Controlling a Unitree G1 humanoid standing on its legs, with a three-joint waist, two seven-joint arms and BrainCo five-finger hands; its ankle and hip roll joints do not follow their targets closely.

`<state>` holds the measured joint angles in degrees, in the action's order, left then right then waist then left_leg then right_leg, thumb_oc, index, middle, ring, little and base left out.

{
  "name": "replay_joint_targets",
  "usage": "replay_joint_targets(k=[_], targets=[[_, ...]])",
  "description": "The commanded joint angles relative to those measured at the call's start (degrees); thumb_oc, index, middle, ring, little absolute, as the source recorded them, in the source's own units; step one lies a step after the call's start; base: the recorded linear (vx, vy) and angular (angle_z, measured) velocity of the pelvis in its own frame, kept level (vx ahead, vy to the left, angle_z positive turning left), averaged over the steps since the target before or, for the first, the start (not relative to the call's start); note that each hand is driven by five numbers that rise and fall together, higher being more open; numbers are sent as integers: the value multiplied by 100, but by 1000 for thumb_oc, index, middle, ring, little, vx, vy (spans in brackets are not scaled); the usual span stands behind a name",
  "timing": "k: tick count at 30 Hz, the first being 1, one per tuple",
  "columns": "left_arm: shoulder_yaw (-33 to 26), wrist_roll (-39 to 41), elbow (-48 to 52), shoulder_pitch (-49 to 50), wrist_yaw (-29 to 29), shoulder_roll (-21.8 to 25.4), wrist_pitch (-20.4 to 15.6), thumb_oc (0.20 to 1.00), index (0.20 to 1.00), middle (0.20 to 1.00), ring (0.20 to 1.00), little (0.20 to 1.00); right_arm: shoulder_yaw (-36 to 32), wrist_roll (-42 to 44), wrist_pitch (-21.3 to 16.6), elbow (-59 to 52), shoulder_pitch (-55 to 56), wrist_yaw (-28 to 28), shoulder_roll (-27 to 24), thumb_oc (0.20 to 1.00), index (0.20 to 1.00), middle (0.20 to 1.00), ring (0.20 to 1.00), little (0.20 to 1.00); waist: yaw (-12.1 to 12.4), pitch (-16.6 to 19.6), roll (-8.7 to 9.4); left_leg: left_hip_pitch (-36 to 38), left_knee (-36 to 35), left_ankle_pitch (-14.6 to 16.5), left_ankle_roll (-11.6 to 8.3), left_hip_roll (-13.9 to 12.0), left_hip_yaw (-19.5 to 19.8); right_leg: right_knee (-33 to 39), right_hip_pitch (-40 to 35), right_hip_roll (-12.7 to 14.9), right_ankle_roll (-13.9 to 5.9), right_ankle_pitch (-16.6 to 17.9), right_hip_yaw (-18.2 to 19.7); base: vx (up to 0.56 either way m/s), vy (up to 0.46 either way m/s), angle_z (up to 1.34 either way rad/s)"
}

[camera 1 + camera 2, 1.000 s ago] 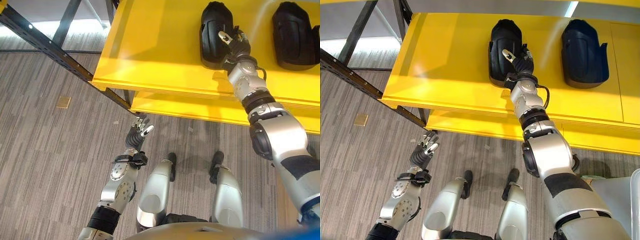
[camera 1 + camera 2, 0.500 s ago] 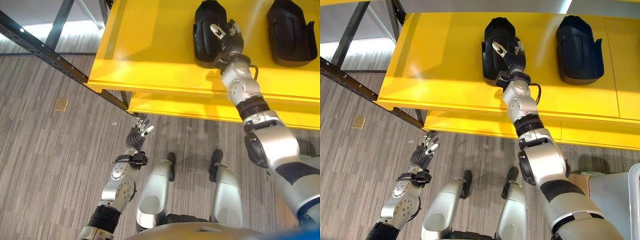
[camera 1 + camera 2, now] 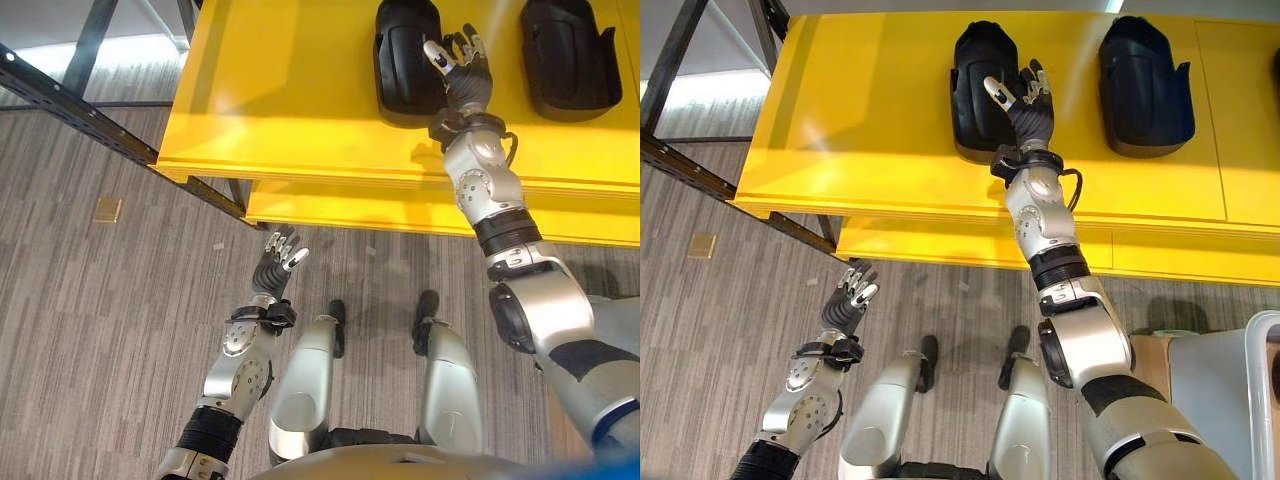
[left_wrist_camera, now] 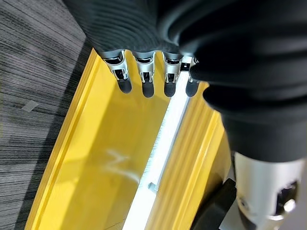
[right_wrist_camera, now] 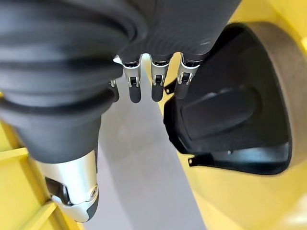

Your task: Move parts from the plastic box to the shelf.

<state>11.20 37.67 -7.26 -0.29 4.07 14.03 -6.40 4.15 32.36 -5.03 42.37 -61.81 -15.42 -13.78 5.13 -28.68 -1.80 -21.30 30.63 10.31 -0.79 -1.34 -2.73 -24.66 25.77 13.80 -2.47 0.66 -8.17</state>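
Nearest you, the left hand is hanging low over the grey striped floor, its fingers relaxed and spread, holding nothing. At the right edge of the right eye view, you are seeing the corner of the pale plastic box beside the right arm; what is inside it cannot be told from here.

Farther out, the yellow shelf is running across the view on a dark metal frame, with a second yellow level showing just beneath its front edge.

On the upper level you are looking at three black parts, side by side and well apart, the third just showing at the right edge. Each of the first two is lying with its long axis running front to back across the shelf, the rounded, narrower end pointing away from you and the broader, open end facing the shelf's front edge. The left black part is sitting near the middle of the shelf; the middle black part is lying farther toward the robot's right.

The right hand is reaching up over the shelf between the first two parts, just beside the right flank of the left one. Its fingers are straight and fanned out, released, gripping nothing. In the right wrist view, the fingertips are hovering near the edge of that part.
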Motion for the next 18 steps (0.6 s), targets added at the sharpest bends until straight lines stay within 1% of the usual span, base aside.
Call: replay_joint_targets(k=[1, 14, 18], targets=[[-72, 72, 436, 239, -107, 25, -190, 1000, 1000, 1000, 1000, 1000, -174, -163, -313, -236, -275, 29, -267, 1000, 1000, 1000, 1000, 1000, 112, -112, -43, 247, 8, 258, -440, -466, 383, -312, -141, 290, -174, -34, 423, 0, 0, 0], [-52, 63, 440, 276, -117, 36, -229, 1000, 1000, 1000, 1000, 1000, -210, -179, -294, 449, -459, -49, -615, 1000, 1000, 1000, 1000, 1000, 111, -112, -79, 164, -4, 254, -438, -460, 392, -335, -43, 292, -171, -47, 422, 0, 0, 0], [-16, 65, 454, 301, -115, 42, -248, 1000, 1000, 1000, 1000, 1000, -160, -122, -302, 879, -661, -71, -767, 1000, 1000, 1000, 1000, 1000, 147, -112, -120, 76, 5, 248, -438, -458, 392, -363, 64, 297, -179, -37, 425, 0, 0, 0]])
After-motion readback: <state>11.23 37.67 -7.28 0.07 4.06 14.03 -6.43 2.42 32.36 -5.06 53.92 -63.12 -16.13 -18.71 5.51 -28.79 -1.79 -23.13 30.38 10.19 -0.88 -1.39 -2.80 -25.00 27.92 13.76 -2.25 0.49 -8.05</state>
